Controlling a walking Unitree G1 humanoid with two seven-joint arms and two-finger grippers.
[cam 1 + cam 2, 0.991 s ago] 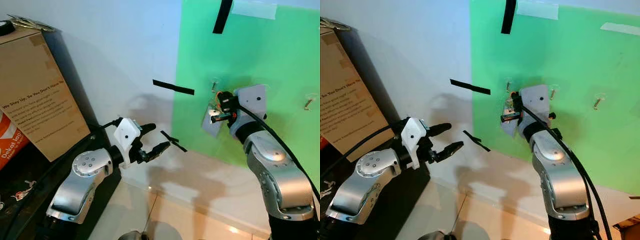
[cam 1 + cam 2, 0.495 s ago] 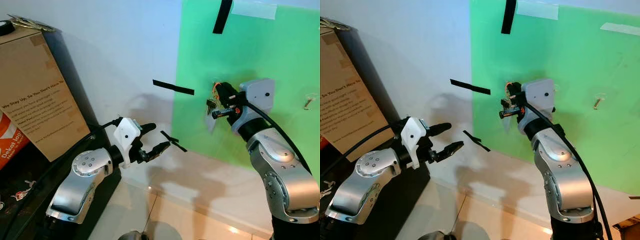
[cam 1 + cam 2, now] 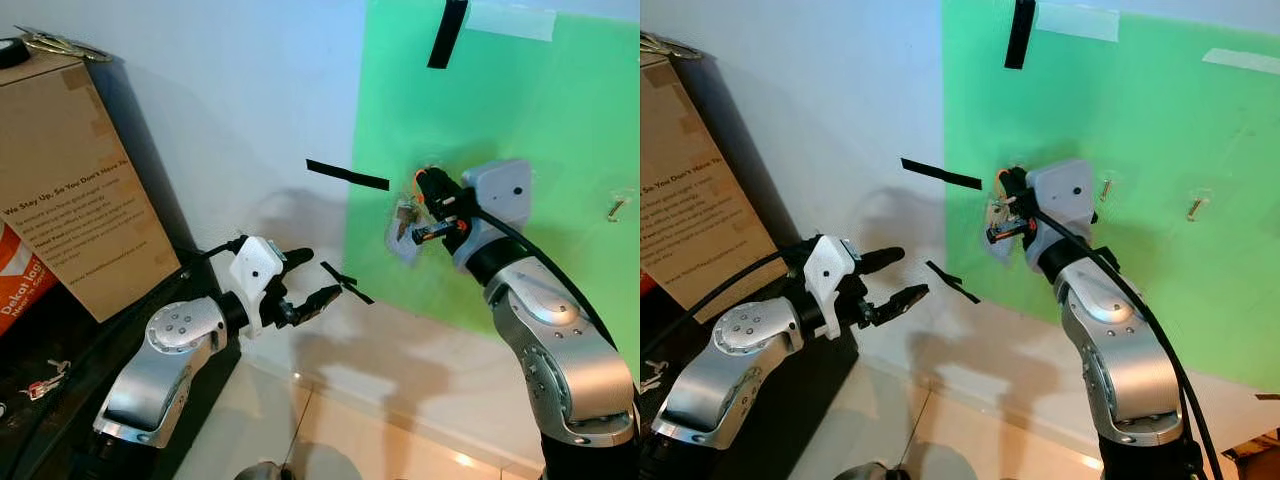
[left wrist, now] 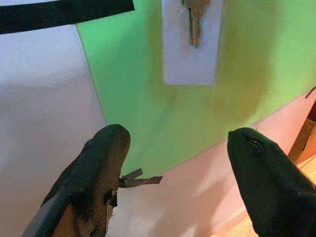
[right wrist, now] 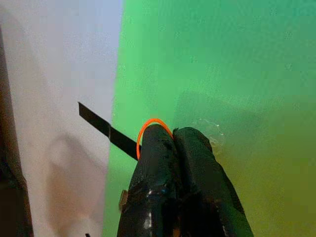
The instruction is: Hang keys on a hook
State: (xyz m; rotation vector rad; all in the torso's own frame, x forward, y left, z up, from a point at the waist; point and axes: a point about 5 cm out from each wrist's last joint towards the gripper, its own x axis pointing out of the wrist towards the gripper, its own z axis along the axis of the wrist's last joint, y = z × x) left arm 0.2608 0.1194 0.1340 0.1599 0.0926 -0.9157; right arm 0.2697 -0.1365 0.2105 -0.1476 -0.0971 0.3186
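Note:
My right gripper (image 3: 428,190) is pressed up to the green sheet (image 3: 540,110) on the wall, shut on the orange key ring (image 5: 148,126). Below it the keys (image 3: 403,216) dangle with a grey tag (image 3: 402,248) against the sheet. A small clear hook (image 5: 210,131) sits on the sheet just beyond the fingertips. Further left and lower, my left gripper (image 3: 312,277) is held open and holds nothing, pointing at the wall. In its wrist view a key (image 4: 193,19) hangs in front of the grey tag (image 4: 190,59).
Two more hooks (image 3: 1104,187) (image 3: 1196,206) are fixed to the sheet to the right. Black tape strips (image 3: 347,175) (image 3: 445,30) stick to the wall. A cardboard box (image 3: 70,180) stands on a dark surface (image 3: 40,340) at the left. Tiled floor lies below.
My right gripper has shifted left and slightly up along the green sheet, carrying the keys and tag with it. The left arm has stayed put.

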